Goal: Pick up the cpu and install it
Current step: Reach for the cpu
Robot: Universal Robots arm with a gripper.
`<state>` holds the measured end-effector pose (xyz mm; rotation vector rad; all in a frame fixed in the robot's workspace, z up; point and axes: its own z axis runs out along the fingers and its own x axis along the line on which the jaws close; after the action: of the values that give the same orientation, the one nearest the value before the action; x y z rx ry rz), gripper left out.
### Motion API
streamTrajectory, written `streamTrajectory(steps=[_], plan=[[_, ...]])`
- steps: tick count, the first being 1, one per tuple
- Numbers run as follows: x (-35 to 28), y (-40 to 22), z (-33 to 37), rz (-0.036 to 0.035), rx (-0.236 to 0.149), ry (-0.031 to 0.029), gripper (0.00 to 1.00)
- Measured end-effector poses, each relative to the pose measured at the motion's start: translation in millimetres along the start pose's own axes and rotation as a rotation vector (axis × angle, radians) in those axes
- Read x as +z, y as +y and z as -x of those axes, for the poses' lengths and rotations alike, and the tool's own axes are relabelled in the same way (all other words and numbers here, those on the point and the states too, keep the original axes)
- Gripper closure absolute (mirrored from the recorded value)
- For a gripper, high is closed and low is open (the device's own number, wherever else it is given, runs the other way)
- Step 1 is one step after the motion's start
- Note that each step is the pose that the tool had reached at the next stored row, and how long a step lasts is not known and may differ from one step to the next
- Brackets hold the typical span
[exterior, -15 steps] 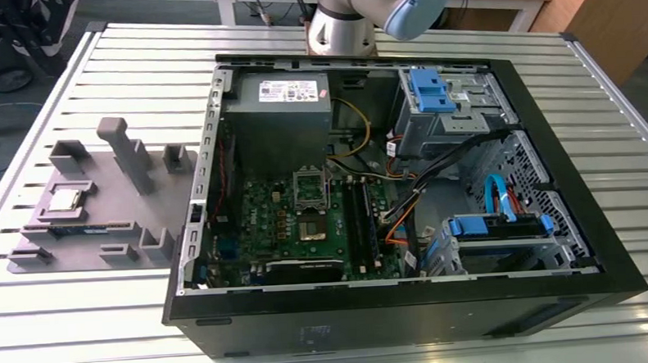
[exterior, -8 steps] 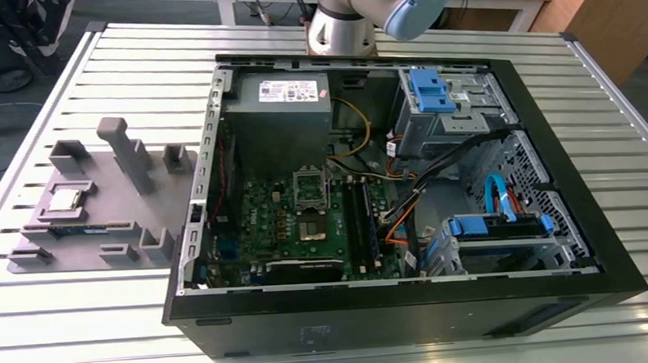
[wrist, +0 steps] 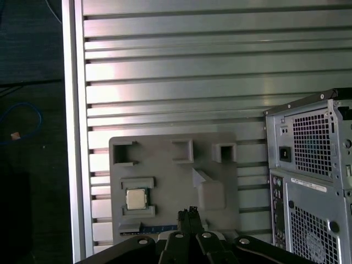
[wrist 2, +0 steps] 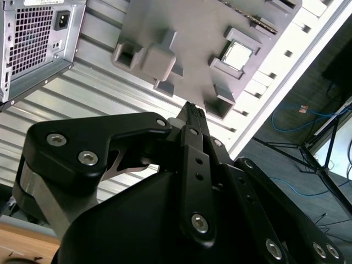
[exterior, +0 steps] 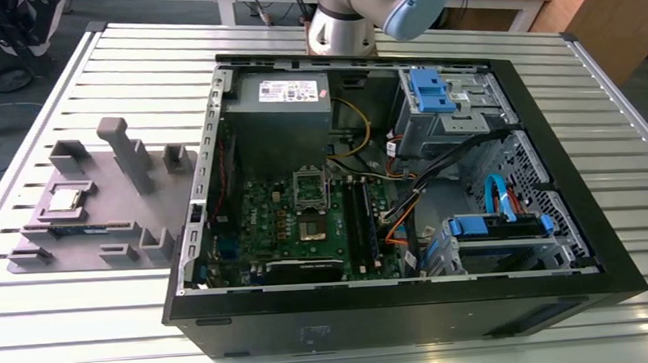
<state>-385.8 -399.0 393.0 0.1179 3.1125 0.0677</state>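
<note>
The cpu (exterior: 68,199) lies flat, silvery top up, in a shallow pocket of the grey holder tray (exterior: 139,218). The tray sits on the slatted table (exterior: 132,59) at the exterior view's left, just beside the open computer case (exterior: 546,246).

In both wrist views the gripper (wrist: 190,212) is well apart from the chip and touches nothing. Its two thin fingertips press together with nothing between them, and the same closed tips show in the second wrist view (wrist 2: 192,108). In the first wrist view the gripper's black body covers the tray's near edge and part of a memory stick (wrist: 157,226) lying there. The second wrist view shows the cpu (wrist 2: 237,55) in its pocket, beyond the fingertips.

In the exterior view the arm (exterior: 366,16) stands at the far side of the case and is cut off by the picture's edge. Inside the case, a metal socket frame (exterior: 311,184) sits on the motherboard (exterior: 288,232). Whether its lid is raised or lowered is hard to make out.
</note>
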Motion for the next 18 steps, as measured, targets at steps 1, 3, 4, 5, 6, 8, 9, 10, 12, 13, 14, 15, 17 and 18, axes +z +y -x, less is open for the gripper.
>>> streamTrajectory(steps=[1,3,4,5,6,8,9,10,12,13,14,15,17,18], plan=[[0.0,0.0,-0.4,0.0,0.0,0.0,0.89],[0.0,-0.1,-1.0,0.0,0.0,-0.0001,0.89],[0.0,-0.1,-1.4,0.0,0.0,0.0,0.89],[0.0,-0.1,-1.6,0.0,0.0,0.0,0.89],[0.0,-0.1,-1.9,0.0,0.0,0.0,0.89],[-0.1,-0.2,-2.4,-0.0001,0.0,0.0,0.89],[-0.1,-0.2,-2.7,-0.0001,0.0,0.0,0.89],[-0.1,-0.2,-3.1,0.0,0.0,0.0,0.89],[-0.1,-0.3,-3.9,0.0,0.0,0.0,0.89],[-0.1,-0.3,-4.3,0.0,0.0,0.0,0.89],[-0.1,-0.3,-4.8,0.0,0.0,0.0,0.89],[-0.1,-0.4,-5.4,0.0,0.0,-0.0001,0.89],[-0.2,-0.5,-6.6,0.0,0.0,0.0,0.89],[-0.2,-0.5,-7.2,0.0,0.0,0.0,0.89]])
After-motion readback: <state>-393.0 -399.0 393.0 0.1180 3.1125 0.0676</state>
